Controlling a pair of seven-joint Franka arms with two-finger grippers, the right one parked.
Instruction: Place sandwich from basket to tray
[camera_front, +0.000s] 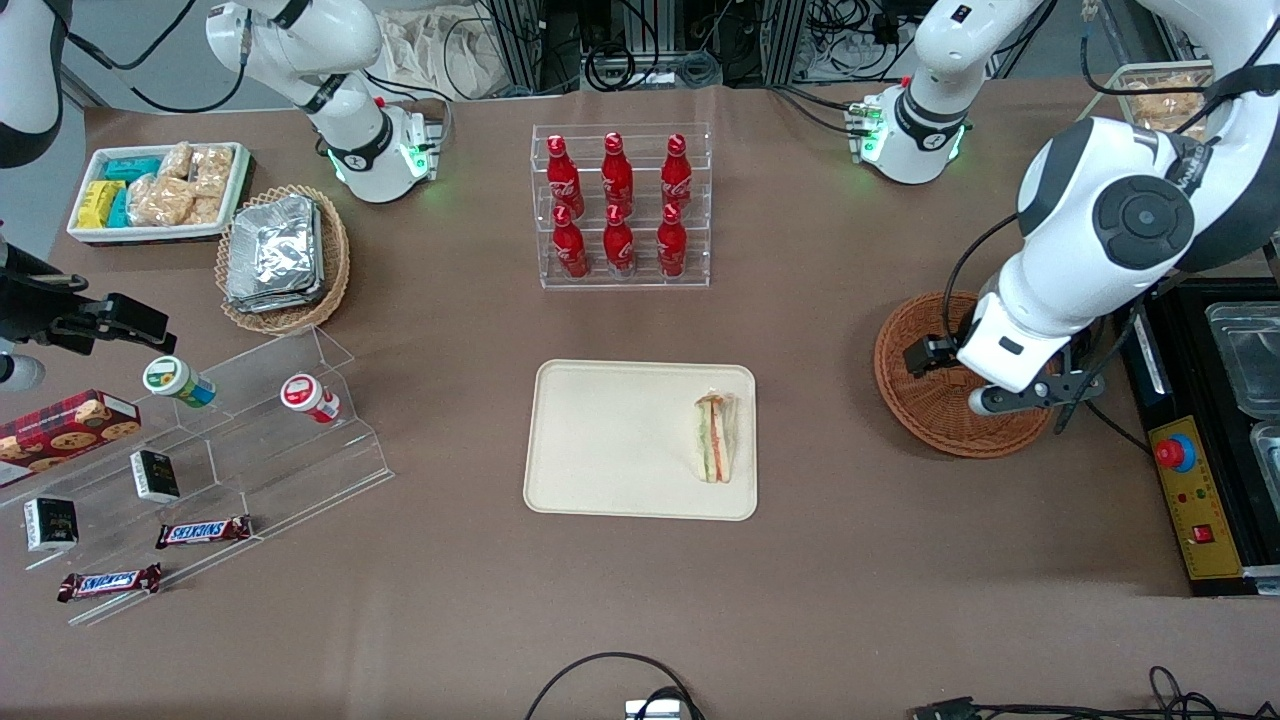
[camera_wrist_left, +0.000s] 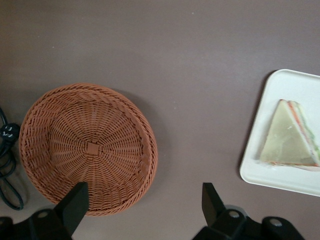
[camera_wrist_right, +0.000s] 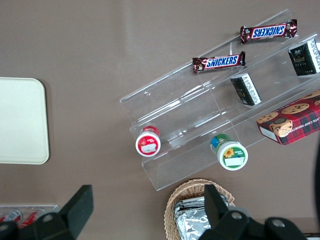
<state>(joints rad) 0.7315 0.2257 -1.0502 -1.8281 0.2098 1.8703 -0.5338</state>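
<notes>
Sandwich (camera_front: 715, 437) on tray (camera_front: 600, 440); claw (camera_wrist_left: 145, 202) apparently open.

White, rounded left arm with dark grey joint caps, black cables and a green-lit base. Its gripper (camera_front: 985, 385), above the basket (camera_front: 915, 400), has black wedge-shaped fingers (camera_wrist_left: 75, 202) spread apart.

Brown table (camera_front: 850, 560), cabling and metal framing
</notes>
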